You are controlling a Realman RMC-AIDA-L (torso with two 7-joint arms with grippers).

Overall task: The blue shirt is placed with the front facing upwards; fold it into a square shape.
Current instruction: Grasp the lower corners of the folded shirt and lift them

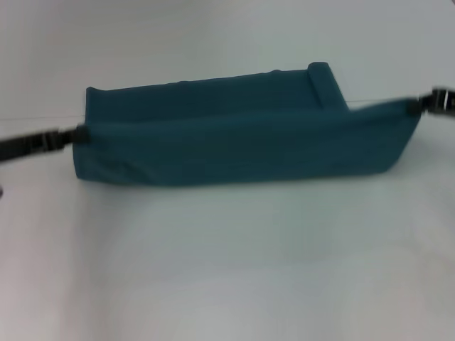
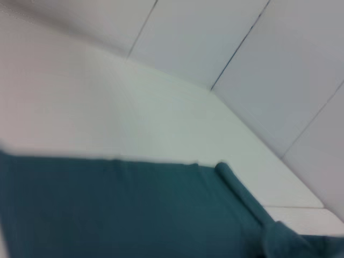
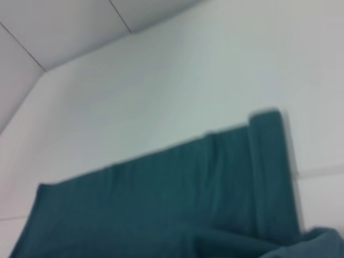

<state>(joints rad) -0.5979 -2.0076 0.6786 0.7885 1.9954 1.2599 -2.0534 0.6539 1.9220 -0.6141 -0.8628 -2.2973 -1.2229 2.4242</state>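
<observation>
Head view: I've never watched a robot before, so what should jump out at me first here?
A long band of dark teal cloth, the blue shirt, stretches across the middle of the white table. Its near edge is lifted and pulled taut between two black grippers: the left gripper pinches one end, the right gripper the other. Behind it, the rest of the shirt lies flat.

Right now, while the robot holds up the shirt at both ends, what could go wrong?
1. The left end effector and the right end effector each pinch only a small bit of the blue shirt. A corner might slip out, and the lifted edge would probably flop down.
2. If one side is held higher than the other, the fold may land crooked.
3. The narrow flap at the far right could bunch up and spoil the square.
</observation>
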